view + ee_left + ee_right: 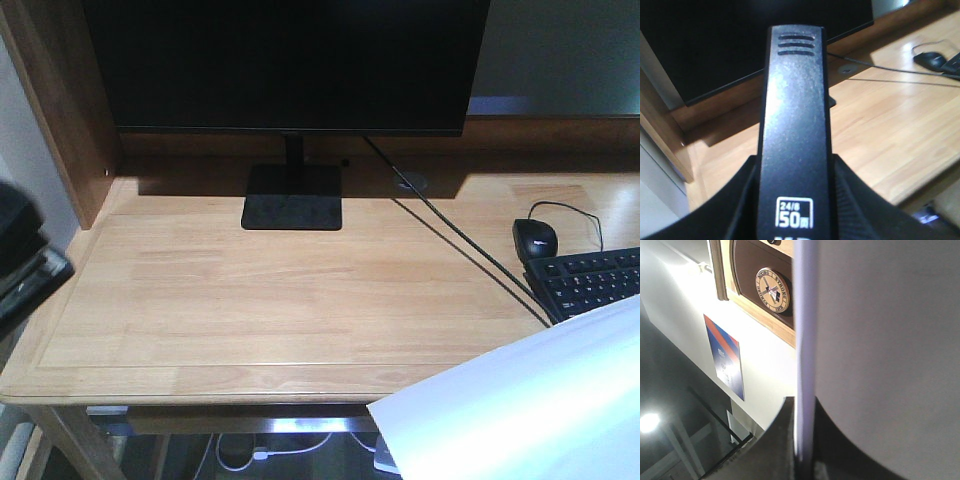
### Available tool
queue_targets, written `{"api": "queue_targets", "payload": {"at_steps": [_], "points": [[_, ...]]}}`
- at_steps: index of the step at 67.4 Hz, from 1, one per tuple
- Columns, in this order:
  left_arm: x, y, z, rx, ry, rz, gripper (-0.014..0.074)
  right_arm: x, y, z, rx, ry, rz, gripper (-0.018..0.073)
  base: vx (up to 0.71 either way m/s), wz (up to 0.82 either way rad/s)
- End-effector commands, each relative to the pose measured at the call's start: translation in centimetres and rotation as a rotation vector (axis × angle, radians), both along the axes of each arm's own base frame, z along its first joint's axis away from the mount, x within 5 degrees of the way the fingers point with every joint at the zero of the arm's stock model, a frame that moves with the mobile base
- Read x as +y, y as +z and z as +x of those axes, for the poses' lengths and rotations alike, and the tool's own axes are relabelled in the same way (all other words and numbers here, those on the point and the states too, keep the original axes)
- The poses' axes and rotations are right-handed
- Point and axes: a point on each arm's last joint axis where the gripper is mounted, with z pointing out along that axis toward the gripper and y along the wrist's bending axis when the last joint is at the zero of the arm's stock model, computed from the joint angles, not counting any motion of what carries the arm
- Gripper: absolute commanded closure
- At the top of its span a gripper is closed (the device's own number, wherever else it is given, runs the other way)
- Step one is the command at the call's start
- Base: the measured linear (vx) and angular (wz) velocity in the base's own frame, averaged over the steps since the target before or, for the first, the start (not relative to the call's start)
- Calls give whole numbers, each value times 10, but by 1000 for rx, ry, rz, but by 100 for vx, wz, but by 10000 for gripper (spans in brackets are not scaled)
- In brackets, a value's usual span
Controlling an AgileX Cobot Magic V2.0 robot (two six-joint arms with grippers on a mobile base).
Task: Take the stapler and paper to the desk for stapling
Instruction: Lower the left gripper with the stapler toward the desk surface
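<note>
Desk (250, 300): bare plank area lies fwd of both arms, between the monitor (290, 60) stand at rear and the keyboard (590, 280) at right; judged the drop zone.

Paper (530, 400): held off the surface at the desk's front-right corner; in front view it overlaps that corner and the keyboard's near edge; R gripper (804, 440) is clamped on one edge, w/ dark fingers either side of the sheets, seen edge-on in R wrist view; bare desk lies fwd and left of the paper.

Stapler (797, 110): gripped by L gripper (796, 200), jaws closed on its rear flanks; long axis runs straight out from the wrist toward the monitor; desk surface lies below and right of it, not touching.

Front view shows a dark mass at the left margin, off the desk's left edge; prob. L gripper w/ stapler, cut off by frame.

Nearer arm: R, in my judgement, since the paper already overhangs the corner; L must come in over the left rim.

Mouse (535, 238) and cable (450, 230) sit beside the right side of the bare area.

Hidden: stapler's base and mouth, under its top arm; R fingertips mostly masked by paper; height of either item above the desk cannot be told; R wrist view shows wall only, no desk.
</note>
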Motion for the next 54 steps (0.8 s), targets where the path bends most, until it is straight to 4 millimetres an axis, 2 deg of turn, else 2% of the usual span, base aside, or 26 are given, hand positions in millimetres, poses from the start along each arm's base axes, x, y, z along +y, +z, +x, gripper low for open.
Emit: {"api": "queue_targets", "payload": {"at_steps": [1,11,29,41,54], "points": [[-19,31,25,-123,-47,0,603,0,3,-2,-39,15,20,561,0,0],[-45,33,63,-66,-66,34,603,0,3,-2,-39,15,20,561,0,0],[-86,9,134,108,-50,62,603,0,3,-2,-41,15,20,561,0,0],[-94,-9,172,244,22,-48,603,0,3,-2,-41,15,20,561,0,0],[-83,-28,200,314,98,-135,603,0,3,-2,-41,15,20,561,0,0]]}}
